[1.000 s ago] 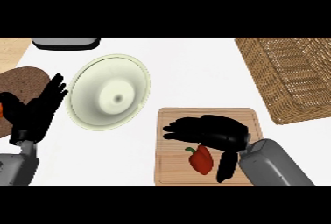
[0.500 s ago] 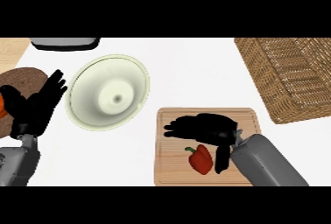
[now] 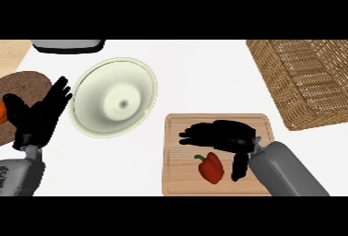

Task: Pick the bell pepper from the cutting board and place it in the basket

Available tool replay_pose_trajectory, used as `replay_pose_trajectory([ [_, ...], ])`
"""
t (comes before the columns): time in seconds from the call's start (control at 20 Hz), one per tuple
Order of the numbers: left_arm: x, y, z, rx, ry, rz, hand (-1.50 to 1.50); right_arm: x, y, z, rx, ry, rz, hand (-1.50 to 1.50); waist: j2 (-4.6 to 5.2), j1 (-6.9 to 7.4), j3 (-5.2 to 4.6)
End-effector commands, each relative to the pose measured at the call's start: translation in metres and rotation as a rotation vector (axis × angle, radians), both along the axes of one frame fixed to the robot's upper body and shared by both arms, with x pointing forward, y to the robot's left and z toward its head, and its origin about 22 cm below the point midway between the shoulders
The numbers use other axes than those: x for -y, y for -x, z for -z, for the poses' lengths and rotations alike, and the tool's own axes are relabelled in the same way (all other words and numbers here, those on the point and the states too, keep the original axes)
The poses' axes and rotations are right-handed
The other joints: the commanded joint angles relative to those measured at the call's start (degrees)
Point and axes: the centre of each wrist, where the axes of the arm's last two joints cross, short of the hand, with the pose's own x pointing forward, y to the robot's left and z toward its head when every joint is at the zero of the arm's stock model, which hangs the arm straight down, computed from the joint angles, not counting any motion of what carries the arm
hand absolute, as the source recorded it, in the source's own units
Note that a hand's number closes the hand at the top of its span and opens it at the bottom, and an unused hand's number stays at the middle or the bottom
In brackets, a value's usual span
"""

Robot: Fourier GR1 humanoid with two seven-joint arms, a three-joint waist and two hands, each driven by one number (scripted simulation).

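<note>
Shifting only slightly with the right hand point(image 3: 221, 136) compared with a second ago: nudging sideways above the cutting board point(image 3: 178, 184), forearm edging in from the lower right. Leaving the bell pepper point(image 3: 212, 169) unmoved, lying in the board's lower half, stem toward the upper left. Meaning for the task: approaching, not yet grasping. Lifting and carrying to the wicker basket point(image 3: 306, 83), well apart at the upper right, remaining to be done.

Hovering palm-down just beyond the pepper, fingers extending leftward, relaxed and slightly spread. Pointing the thumb down the view, just beside the pepper's right flank. Enclosing nothing; not possible to tell whether touching the pepper. Probably requiring a further descent next, then curling fingers and thumb round the pepper.

Resting the left hand point(image 3: 37, 120) open near the left edge, fingers up, beside the pale plate point(image 3: 115, 103), holding nothing.
</note>
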Motion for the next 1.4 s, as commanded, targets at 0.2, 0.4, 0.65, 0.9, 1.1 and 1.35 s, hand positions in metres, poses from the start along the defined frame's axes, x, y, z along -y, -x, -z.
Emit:
replay_pose_trajectory([
  [0.2,0.000,-0.003,0.009,0.001,-0.010,0.001,0.00,0.009,-0.005,0.022,-0.041,0.015,-0.090,-1.50,0.07,0.07,0.00],
  [0.4,0.001,0.000,0.003,0.004,-0.001,0.006,0.00,0.006,0.023,0.016,0.004,0.034,-0.041,-1.50,-0.06,-0.19,-0.01],
  [0.65,0.003,-0.003,0.002,0.015,-0.019,0.004,0.00,-0.004,0.001,0.027,0.051,0.069,-0.046,-1.50,0.00,0.01,0.00],
  [0.9,0.004,0.000,0.016,-0.006,0.004,0.015,0.00,-0.019,0.033,0.046,0.159,0.117,-0.166,1.50,-0.01,-0.17,-0.01],
  [1.1,0.010,-0.004,-0.005,0.006,0.005,-0.007,0.00,-0.013,0.014,0.045,0.141,0.110,-0.125,1.50,-0.01,0.00,0.00],
  [1.35,0.003,-0.004,-0.004,0.011,-0.001,0.017,0.00,-0.014,-0.009,0.044,0.106,0.125,0.184,1.50,0.34,0.74,0.04],
])
